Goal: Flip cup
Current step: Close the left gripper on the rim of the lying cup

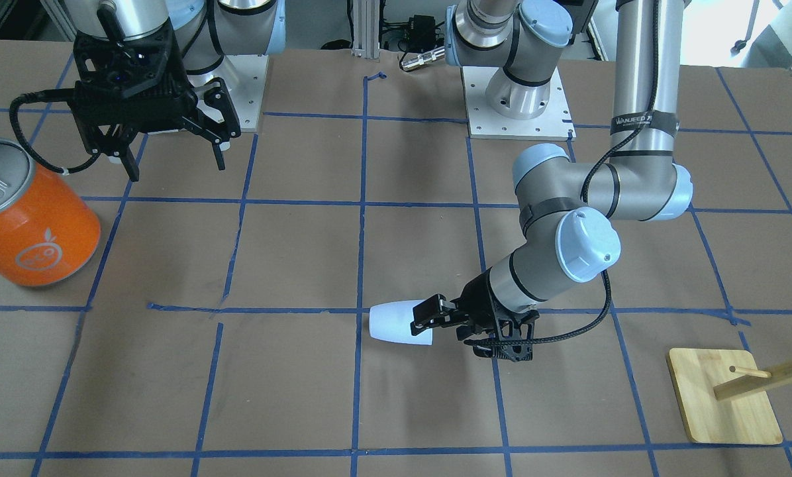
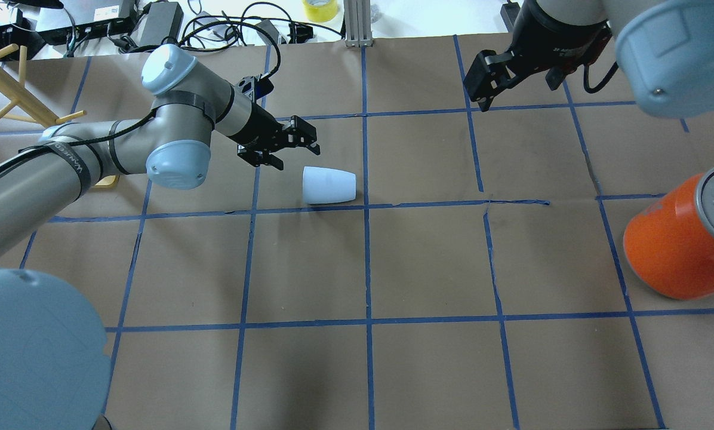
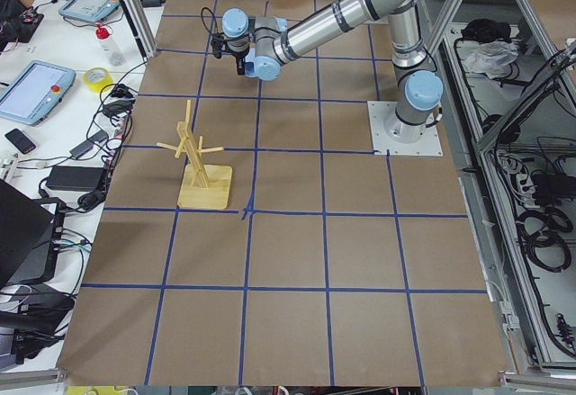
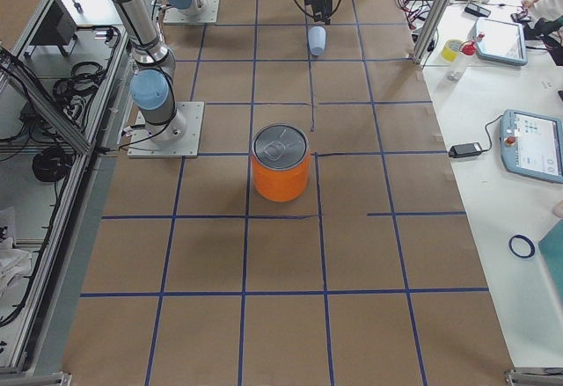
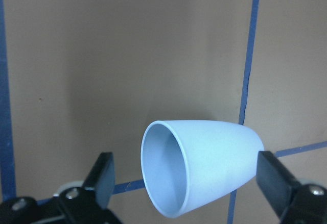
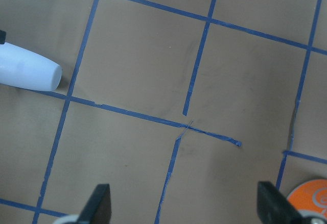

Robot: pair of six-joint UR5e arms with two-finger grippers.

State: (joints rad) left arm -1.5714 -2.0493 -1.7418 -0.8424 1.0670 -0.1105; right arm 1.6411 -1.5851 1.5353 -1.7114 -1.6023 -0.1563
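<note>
Left hand (image 1: 429, 319): open, held low near the surface (image 2: 428, 263), wrist angled down toward the cup (image 2: 329, 185). In the left wrist view its two fingers (image 5: 104, 175) stand wide apart at opposite ends of the cup; a gap shows at one finger, and contact at the other cannot be determined. The cup lies on its side on the surface, open mouth facing the left hand and narrow base pointing toward the middle of the surface, just beside a crossing of the blue tape lines (image 2: 367, 263). Right hand (image 1: 177, 169): open, fingers spread, raised above the surface near its own base, holding nothing, well apart from the cup. An orange can (image 1: 32, 225) with a silver lid stands on the right arm's side, near that hand. A wooden rack (image 1: 727, 397) stands at the far edge on the left arm's side, apart from the cup.
</note>
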